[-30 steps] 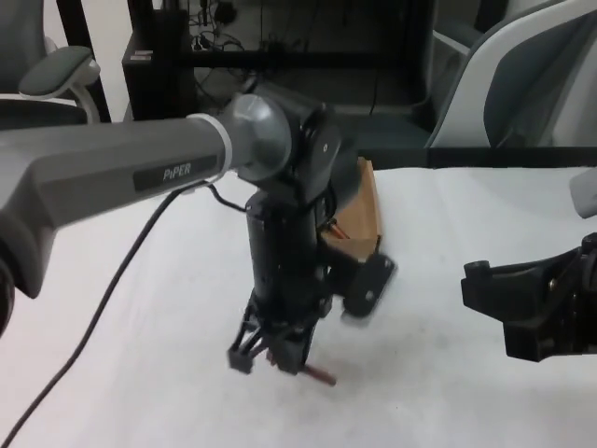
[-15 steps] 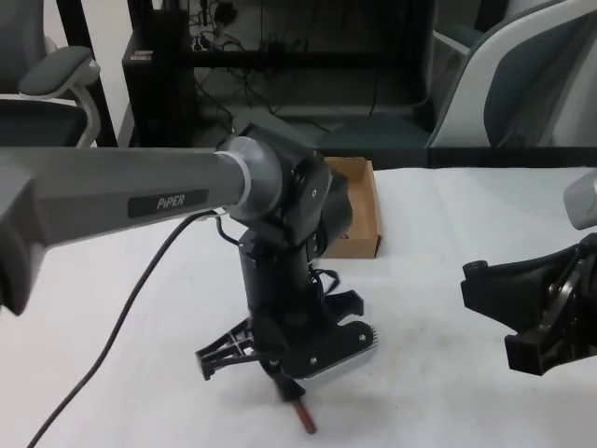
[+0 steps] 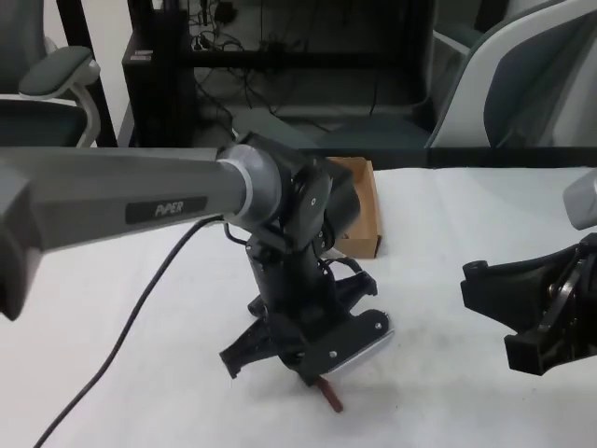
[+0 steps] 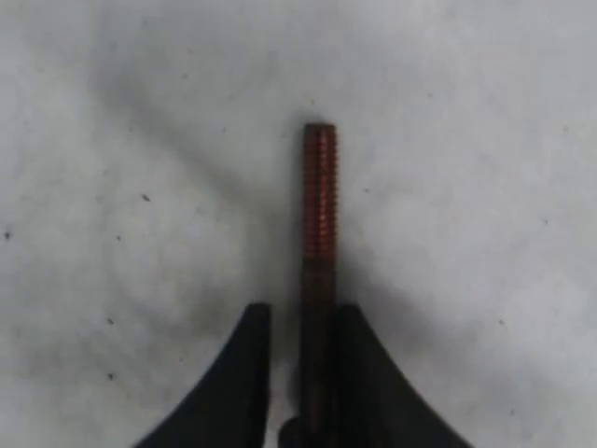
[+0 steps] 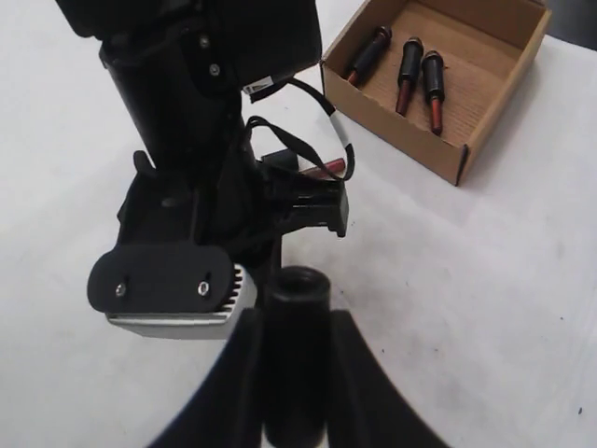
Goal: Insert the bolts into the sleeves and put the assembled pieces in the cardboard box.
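Three assembled pieces [image 5: 408, 63] lie in the cardboard box [image 5: 392, 121], near the table's [image 3: 466, 224] far edge. One bolt [image 4: 319, 187] lies loose between your left fingers [image 4: 250, 373], on the table. One sleeve [image 5: 297, 308] is clamped in your right fingers [image 5: 244, 373]. Your right wrist view looks into the box; in the high view the left arm covers part of it.

The bolt [image 4: 319, 215] lies loose between the left gripper's [image 4: 303, 317] fingers [image 4: 244, 373], with its head end in shadow and cut by the frame's edge in the left wrist view. In the high view, the left arm [image 3: 280, 187] covers much of the cardboard box [image 3: 366, 219] and its inside, and the bolt's upper length is hidden beneath the gripper. The right gripper [image 3: 494, 308] runs off the picture's edge there. In the right wrist view, the sleeve's [image 5: 297, 345] lower end is cut off between the fingers.
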Controlling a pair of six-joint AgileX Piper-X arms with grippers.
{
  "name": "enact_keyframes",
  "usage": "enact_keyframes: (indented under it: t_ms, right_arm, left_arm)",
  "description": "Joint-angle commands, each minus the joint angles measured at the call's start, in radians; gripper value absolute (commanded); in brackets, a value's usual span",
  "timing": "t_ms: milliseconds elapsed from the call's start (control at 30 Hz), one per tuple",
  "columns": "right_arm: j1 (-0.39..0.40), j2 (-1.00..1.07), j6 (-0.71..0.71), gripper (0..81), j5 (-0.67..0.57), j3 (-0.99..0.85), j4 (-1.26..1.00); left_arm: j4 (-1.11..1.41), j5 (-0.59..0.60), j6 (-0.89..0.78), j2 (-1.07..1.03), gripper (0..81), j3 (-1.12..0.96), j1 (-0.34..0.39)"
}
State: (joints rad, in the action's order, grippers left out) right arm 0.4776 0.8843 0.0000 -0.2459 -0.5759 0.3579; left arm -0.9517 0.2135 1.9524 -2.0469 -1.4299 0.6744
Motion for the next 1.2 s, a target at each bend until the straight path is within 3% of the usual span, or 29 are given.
enact_keyframes:
  t_ms: [0,133,333,433,667,767,1033,1167]
  right_arm:
    - [-0.006,-0.009,-0.008,0.4,-0.007,-0.01,-0.013]
    - [-0.006,-0.009,-0.008,0.4,-0.007,-0.01,-0.013]
    - [-0.006,-0.009,0.035,0.4,-0.007,-0.01,-0.013]
    - [-0.006,-0.009,0.053,0.4,-0.007,-0.01,-0.013]
    - [-0.006,-0.009,0.164,0.4,-0.007,-0.01,-0.013]
    - [-0.006,-0.009,0.207,0.4,-0.015,-0.01,-0.013]
    - [-0.006,-0.009,0.253,0.4,-0.035,-0.013,-0.009]
    - [-0.006,-0.009,0.27,0.4,-0.068,-0.019,-0.008]
  left_arm:
    - [0.011,-0.003,-0.024,-0.011,42.1,0.006,0.002]
    - [0.011,-0.003,-0.031,-0.011,52.2,0.006,0.002]
    - [0.003,-0.042,-0.3,-0.003,52.8,0.006,0.003]
    - [-0.043,-0.054,-0.35,0.034,52.8,0.006,0.006]
    - [-0.155,0.13,-0.504,0.175,52.8,0.006,0.017]
    - [-0.138,0.156,-0.728,0.222,52.8,0.006,0.017]
    - [-0.094,0.142,-1.659,0.253,52.8,0.006,0.027]
    - [-0.093,-0.001,-2.199,0.253,52.8,0.006,0.027]
